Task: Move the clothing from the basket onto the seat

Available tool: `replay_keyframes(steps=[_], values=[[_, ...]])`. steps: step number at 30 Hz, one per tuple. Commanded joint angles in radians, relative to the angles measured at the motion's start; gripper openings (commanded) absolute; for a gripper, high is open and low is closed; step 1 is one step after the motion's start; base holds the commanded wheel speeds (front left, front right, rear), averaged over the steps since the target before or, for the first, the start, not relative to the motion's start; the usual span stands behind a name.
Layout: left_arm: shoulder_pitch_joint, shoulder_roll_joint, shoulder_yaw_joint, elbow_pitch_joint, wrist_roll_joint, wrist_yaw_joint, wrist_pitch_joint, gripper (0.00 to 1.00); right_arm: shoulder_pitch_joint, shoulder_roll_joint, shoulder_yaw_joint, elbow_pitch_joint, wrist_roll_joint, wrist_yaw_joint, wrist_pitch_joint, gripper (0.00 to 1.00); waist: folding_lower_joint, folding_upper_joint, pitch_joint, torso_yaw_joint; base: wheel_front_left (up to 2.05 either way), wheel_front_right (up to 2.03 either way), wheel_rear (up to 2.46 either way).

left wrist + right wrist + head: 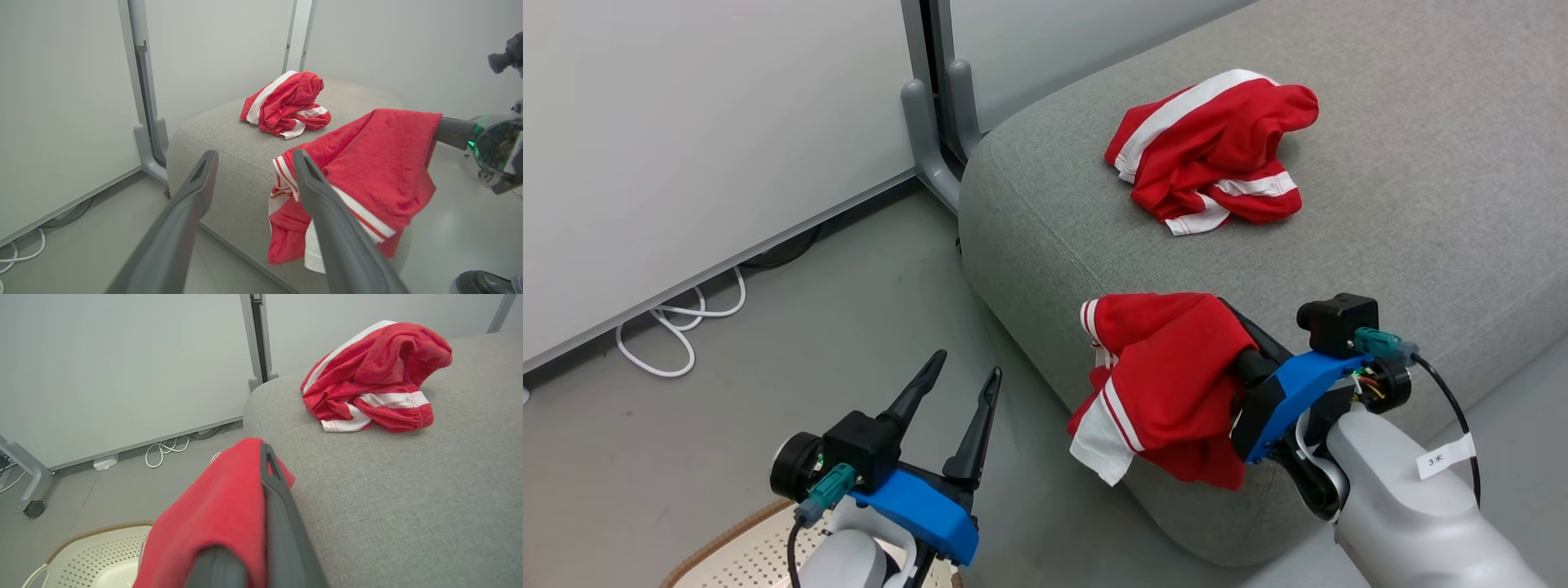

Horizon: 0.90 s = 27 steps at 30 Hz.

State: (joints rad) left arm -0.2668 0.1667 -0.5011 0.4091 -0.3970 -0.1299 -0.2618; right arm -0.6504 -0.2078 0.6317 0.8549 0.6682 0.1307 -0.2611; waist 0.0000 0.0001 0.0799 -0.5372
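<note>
- The seat (pixel 1380 269), a grey woven cushion with rounded corners and a stitched seam, spans the head view from 12 to 4 o'clock. Its near corner points toward 6 o'clock.
- One piece of the clothing, the crumpled garment (pixel 1217 151), is red with white stripes. It lies on top of the seat toward 1 o'clock, well apart from both tools.
- The right tool (pixel 265 461) is pressed together, pinching the held garment (pixel 1168 384). The cloth drapes over its fingers and hangs by the seat's near corner, at about 5 o'clock in the head view. I cannot tell whether the cloth touches the cushion.
- The left tool (pixel 968 365) stands spread and empty above the floor (pixel 768 392) at 7 o'clock, its fingers pointing toward 1 o'clock.
- The basket (pixel 756 555), cream perforated plastic with a brown rim, shows at the bottom edge at 7 o'clock, under the left arm.
- The floor is smooth and grey. A white cable (pixel 678 327) loops on it at 9 o'clock, along the foot of the pale wall panels (pixel 686 122).
- A grey metal post (pixel 927 98) with a curved foot stands between the panels at 11 o'clock, just beside the seat.
- In the left wrist view a dark shoe (pixel 482 281) rests on the floor at 5 o'clock.
</note>
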Motion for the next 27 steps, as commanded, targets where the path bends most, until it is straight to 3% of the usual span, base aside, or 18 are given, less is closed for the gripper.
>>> replay_keyframes(steps=[1, 6, 15, 21, 27], values=[[0.000, 0.006, 0.005, -0.005, 0.002, -0.001, -0.005, 1.00, -0.002, 0.000, -0.005, -0.007, -0.001, 0.000, -0.006, 0.00, 0.0000, -0.0001, 0.001, 0.000, 0.00, 0.00, 0.00], [0.013, 0.009, 0.024, -0.021, 0.017, -0.001, -0.005, 1.00, -0.061, -0.017, -0.018, -0.057, 0.065, 0.000, -0.006, 0.00, 0.0000, -0.0001, 0.017, 0.001, 0.00, 0.00, 0.00], [-0.032, 0.053, 0.017, -0.072, 0.048, -0.001, -0.005, 1.00, -0.313, -0.218, -0.050, -0.149, 0.061, 0.000, 0.053, 0.00, 0.0000, -0.0001, 0.125, 0.031, 0.00, 0.00, 0.00], [-0.081, 0.100, -0.009, -0.116, 0.063, -0.001, -0.005, 1.00, -0.467, -0.326, -0.161, -0.175, 0.013, 0.000, 0.075, 0.00, 0.0000, -0.0001, 0.236, 0.065, 0.00, 0.00, 0.00], [-0.148, 0.152, -0.029, -0.170, 0.071, -0.001, -0.005, 1.00, -0.557, -0.394, -0.319, -0.154, -0.052, 0.000, 0.048, 0.00, 0.0000, -0.0001, 0.365, 0.092, 0.00, 0.00, 0.00]])
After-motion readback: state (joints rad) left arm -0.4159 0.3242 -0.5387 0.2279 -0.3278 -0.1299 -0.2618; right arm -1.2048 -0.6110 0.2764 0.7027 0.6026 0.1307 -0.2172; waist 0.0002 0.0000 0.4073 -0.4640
